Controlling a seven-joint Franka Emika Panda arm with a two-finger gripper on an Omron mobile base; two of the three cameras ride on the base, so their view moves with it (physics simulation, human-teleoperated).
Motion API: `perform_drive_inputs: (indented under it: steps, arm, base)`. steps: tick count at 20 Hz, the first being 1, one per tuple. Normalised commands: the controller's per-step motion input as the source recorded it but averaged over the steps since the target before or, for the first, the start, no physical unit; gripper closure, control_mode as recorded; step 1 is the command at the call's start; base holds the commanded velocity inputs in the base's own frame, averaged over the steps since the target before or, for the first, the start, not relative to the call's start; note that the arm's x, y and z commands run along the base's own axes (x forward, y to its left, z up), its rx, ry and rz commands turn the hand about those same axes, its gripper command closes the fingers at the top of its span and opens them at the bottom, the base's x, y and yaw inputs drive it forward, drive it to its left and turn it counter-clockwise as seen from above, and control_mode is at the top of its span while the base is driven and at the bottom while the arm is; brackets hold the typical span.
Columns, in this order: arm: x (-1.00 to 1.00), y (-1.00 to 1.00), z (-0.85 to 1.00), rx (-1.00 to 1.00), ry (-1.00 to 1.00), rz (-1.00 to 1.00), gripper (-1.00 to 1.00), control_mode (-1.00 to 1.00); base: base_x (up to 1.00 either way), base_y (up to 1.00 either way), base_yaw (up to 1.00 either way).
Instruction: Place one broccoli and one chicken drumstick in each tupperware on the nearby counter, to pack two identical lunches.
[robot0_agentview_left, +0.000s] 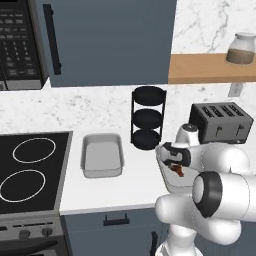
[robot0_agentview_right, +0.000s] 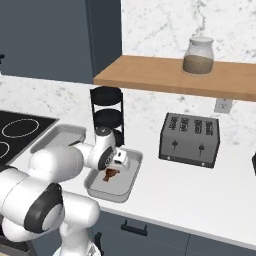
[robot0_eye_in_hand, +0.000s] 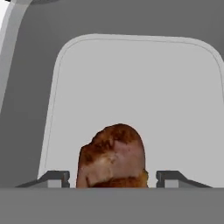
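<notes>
A dark reddish-brown chicken drumstick (robot0_eye_in_hand: 113, 153) lies in the right tupperware (robot0_agentview_right: 112, 195), a shallow light-grey tray on the white counter (robot0_agentview_left: 135, 190). My gripper (robot0_eye_in_hand: 113, 177) hangs low over this tray and is open, one finger on each side of the drumstick with a narrow gap on both sides. From the left base the drumstick (robot0_agentview_left: 176, 170) peeks out under the hand (robot0_agentview_left: 175, 165), and the arm hides most of that tray (robot0_agentview_left: 164, 172). The left tupperware (robot0_agentview_left: 86, 155) stands empty beside the stovetop. The broccoli and the orange drumstick are out of view.
A black three-tier round stand (robot0_agentview_left: 148, 117) stands behind the trays. A dark toaster (robot0_agentview_right: 190, 139) sits to the right. The black stovetop (robot0_agentview_left: 30, 170) lies at the left. Above, a wooden shelf (robot0_agentview_right: 165, 75) carries a jar (robot0_agentview_right: 199, 55).
</notes>
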Motion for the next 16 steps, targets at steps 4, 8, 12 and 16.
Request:
perform_drive_inputs:
  steps: [4,8,12,16]
  arm:
    - [-0.25,-0.02,0.83,0.01,-0.04,0.02,-1.0,-1.0]
    - [-0.59,0.02,0.94,0.0,-0.03,0.01,-1.0,-1.0]
    - [-0.72,0.15,0.37,-0.03,-0.07,0.0,-1.0,-1.0]
    - [-0.74,0.11,0.02,-0.05,-0.11,0.0,-1.0,-1.0]
  base:
    - [0.0,0.0,0.0]
    - [0.0,0.0,0.0]
    - [0.0,0.0,0.0]
    - [0.0,0.0,0.0]
